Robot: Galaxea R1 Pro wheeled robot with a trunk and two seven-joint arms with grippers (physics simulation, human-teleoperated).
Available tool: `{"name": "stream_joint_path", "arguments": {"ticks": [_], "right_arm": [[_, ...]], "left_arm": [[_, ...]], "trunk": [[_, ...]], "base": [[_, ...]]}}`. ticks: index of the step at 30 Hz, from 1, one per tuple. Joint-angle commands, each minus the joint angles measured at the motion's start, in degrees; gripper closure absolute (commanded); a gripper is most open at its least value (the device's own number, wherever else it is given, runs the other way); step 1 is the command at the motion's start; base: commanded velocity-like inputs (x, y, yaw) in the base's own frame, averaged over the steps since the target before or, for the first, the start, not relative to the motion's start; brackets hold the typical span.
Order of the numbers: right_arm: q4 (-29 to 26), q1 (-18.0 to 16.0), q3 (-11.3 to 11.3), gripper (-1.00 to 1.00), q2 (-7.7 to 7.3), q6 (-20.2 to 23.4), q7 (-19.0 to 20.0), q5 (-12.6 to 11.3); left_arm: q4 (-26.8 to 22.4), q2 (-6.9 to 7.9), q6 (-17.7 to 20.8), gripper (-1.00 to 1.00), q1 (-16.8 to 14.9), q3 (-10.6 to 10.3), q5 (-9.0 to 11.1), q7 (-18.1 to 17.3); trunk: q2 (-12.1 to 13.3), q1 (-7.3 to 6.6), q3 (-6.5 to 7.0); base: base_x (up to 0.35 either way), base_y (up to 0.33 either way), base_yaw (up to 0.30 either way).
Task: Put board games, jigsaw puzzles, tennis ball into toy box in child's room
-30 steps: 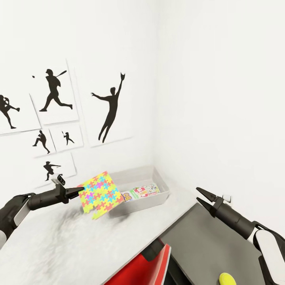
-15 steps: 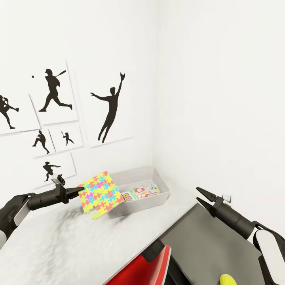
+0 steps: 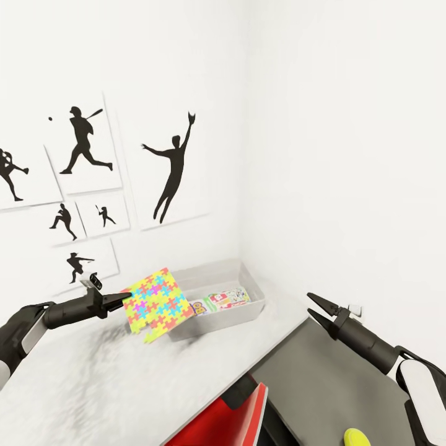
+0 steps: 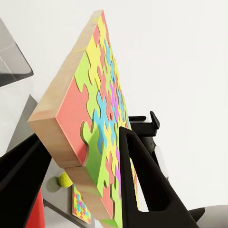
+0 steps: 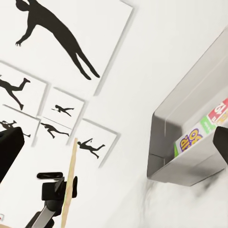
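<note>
1. The toy box (image 3: pixel 244 272), a shallow light grey bin, sits on the pale table (image 3: pixel 93 384) in the corner of the child's room, where two white walls meet.
2. Inside the toy box lie two flat printed board games (image 3: pixel 221 301), one marked with green, yellow and red lettering.
3. The left gripper (image 3: pixel 126 300) holds a jigsaw puzzle (image 3: pixel 155 303) by one edge, its jaws closed on the box, which is tilted up in the air just beside the near end of the toy box and partly overlaps its rim.
4. In the left wrist view the jigsaw puzzle (image 4: pixel 102 118) stands between the black fingers (image 4: pixel 142 185), and a second puzzle box (image 4: pixel 80 206) lies flat on the darker surface beyond, with the tennis ball (image 4: pixel 65 179) near it.
5. The right gripper (image 3: pixel 314 308) hovers over the lower dark grey section (image 3: pixel 328 384), well apart from the toy box, its jaws spread wide and holding nothing.
6. The tennis ball (image 3: pixel 356 437) rests on that dark section, farther from the toy box than the right gripper.
7. Black baseball-player pictures (image 3: pixel 170 167) hang on the wall behind the toy box.
</note>
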Motion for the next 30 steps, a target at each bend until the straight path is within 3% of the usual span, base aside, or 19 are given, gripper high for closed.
{"name": "stream_joint_path", "arguments": {"ticks": [1, 5, 9, 14, 17, 18, 20, 24, 30], "right_arm": [[0.0, -0.1, -0.1, -1.0, 0.04, 0.3, 0.3, 0.2], [0.0, -0.1, -0.1, -1.0, 0.07, 0.3, 0.3, 0.2], [0.0, -0.1, -0.1, -1.0, 0.02, 0.4, 0.4, 0.2], [0.0, -0.1, -0.1, -1.0, 0.03, 0.4, 0.4, 0.2], [0.0, -0.1, -0.1, -1.0, 0.02, 0.4, 0.4, 0.2], [0.0, -0.1, -0.1, -1.0, 0.0, 0.4, 0.4, 0.2], [0.0, -0.1, -0.1, -1.0, 0.0, 0.4, 0.4, 0.2], [0.0, -0.1, -0.1, -1.0, 0.0, 0.4, 0.4, 0.2], [-0.1, -0.1, -0.1, -1.0, -0.03, 0.4, 0.4, 0.2]], "left_arm": [[0.0, 0.07, 0.6, 1.0, -0.1, -0.3, 0.2, -0.3], [-0.1, -0.25, 0.7, 1.0, -0.1, -0.1, 0.1, 0.0], [-0.9, -2.01, 1.7, 1.0, -0.4, 0.0, 0.1, 1.1], [-1.6, -3.11, 4.5, 1.0, -5.3, 0.2, 0.2, 4.4], [-1.6, -3.58, 5.3, 1.0, -8.1, 1.4, 0.2, 6.5], [-1.5, -5.18, 6.0, 1.0, -11.1, 2.9, 0.2, 10.0], [-1.5, -5.68, 6.1, 1.0, -11.9, 3.4, 0.3, 11.7], [-1.4, -8.06, 6.3, 1.0, -14.1, 5.3, 0.3, 18.0], [-1.3, -10.63, 6.3, 1.0, -16.5, 6.1, 0.3, 24.0]], "trunk": [[-0.1, 0.04, -0.21], [-0.1, 0.04, -0.56], [-0.1, 0.04, -0.93], [-0.1, 0.04, -1.41], [-0.1, 0.04, -1.69], [-0.1, 0.04, -1.78], [-0.1, 0.04, -1.97], [-0.1, 0.04, -2.35], [-0.1, 0.04, -2.92]], "base": [[0.0, 0.0, 0.0], [0.0, 0.0, 0.0], [0.0, 0.0, 0.0], [0.0, 0.0, 0.0], [0.0, 0.0, 0.0], [0.0, 0.0, 0.0], [0.0, 0.0, 0.0], [0.0, 0.0, 0.0], [0.0, 0.0, 0.0]]}}
